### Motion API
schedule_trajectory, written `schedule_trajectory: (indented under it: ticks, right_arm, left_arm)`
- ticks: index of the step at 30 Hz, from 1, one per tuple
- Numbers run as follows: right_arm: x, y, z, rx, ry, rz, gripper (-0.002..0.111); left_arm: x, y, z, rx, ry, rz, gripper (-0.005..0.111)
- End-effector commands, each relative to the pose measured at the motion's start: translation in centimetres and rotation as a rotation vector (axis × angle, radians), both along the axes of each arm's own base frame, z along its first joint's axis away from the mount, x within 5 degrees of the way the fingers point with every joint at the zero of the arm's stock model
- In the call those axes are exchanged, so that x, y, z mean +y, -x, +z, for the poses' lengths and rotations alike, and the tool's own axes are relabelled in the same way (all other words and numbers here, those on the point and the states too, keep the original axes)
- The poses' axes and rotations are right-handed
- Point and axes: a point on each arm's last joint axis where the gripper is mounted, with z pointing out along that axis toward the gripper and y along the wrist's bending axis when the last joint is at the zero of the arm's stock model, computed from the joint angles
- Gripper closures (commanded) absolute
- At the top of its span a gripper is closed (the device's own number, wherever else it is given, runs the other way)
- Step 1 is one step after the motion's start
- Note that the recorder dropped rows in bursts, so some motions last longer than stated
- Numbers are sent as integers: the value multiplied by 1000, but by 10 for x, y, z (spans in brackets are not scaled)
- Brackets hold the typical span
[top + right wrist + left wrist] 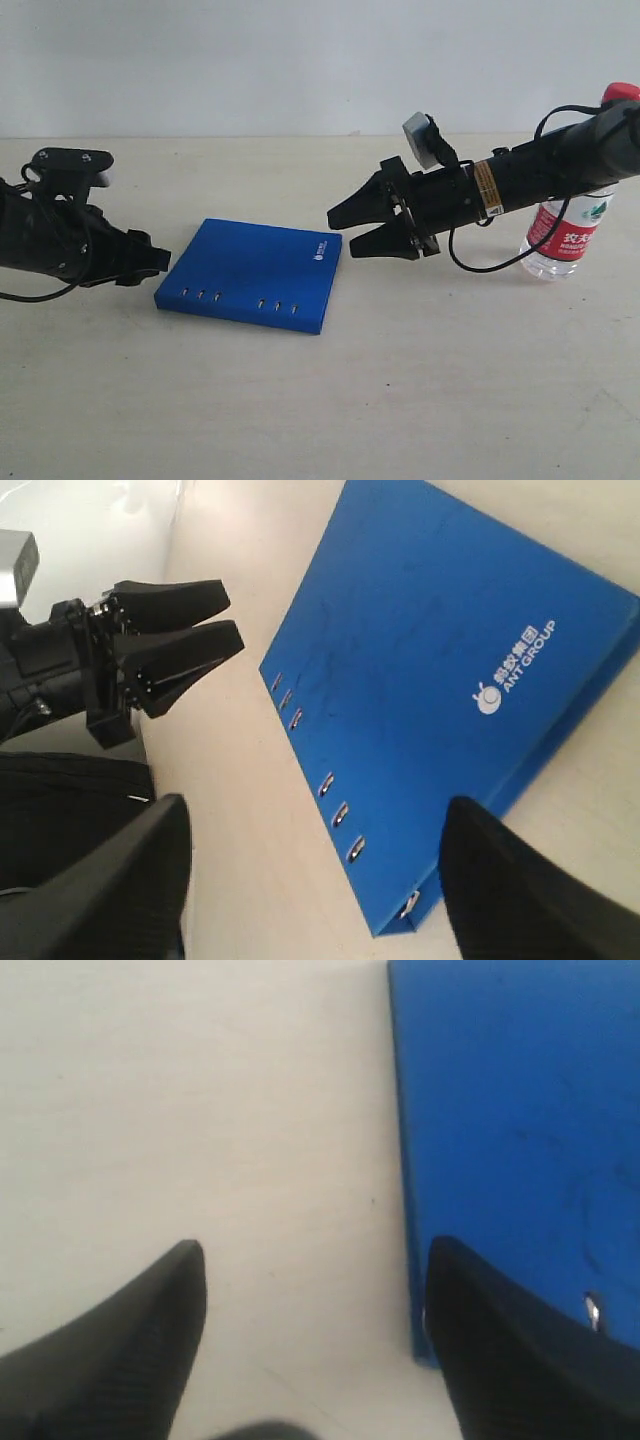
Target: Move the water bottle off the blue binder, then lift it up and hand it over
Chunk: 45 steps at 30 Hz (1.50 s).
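One water bottle [572, 238] upright on the table [450, 380], long axis vertical, red cap up, well right of the blue binder [250, 272] and partly behind the right arm. White Chinese characters on its red label, plus a green patch. Binder flat, slotted edge toward the exterior camera, white logo at its far right corner reading "ANT GROUP" beside Chinese characters. Left gripper [163, 262] just beside the binder's left edge, fingers parted, empty. Right gripper [342, 232] near the logo corner, spread wide, empty.
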Motion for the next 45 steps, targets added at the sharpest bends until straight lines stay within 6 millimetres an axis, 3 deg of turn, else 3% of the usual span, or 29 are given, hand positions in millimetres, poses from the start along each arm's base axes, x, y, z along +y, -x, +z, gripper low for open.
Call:
schedule_trajectory:
  ticks: [1,6,13,19,23,26,34,40,45]
  right_arm:
    - [-2,0,6,-13,-9,7,57]
    - [-2,0,6,-13,-9,7,60]
    - [-2,0,6,-13,-9,7,60]
    - [-2,0,6,-13,-9,7,60]
    - [-2,0,16,-37,-12,7,60]
    - [-2,0,26,-61,-16,7,60]
    - [-2,1,33,-102,-17,15,60]
    - [-10,-16,22,-173,141,-150,60]
    - [-17,-25,17,-214,226,-237,58]
  left_arm:
    - [-8,-10,-6,9,50,-37,48]
    - [-23,-22,-17,52,195,-67,48]
    - [-27,-25,-19,61,223,-74,48]
    - [-56,-9,-24,163,399,-258,54]
    - [-80,10,-38,254,413,-363,68]
    - [-93,19,-42,275,406,-402,71]
    - [-90,10,-29,198,416,-300,61]
    - [-91,7,-27,206,464,-223,46]
    - [-91,7,-26,210,475,-214,45]
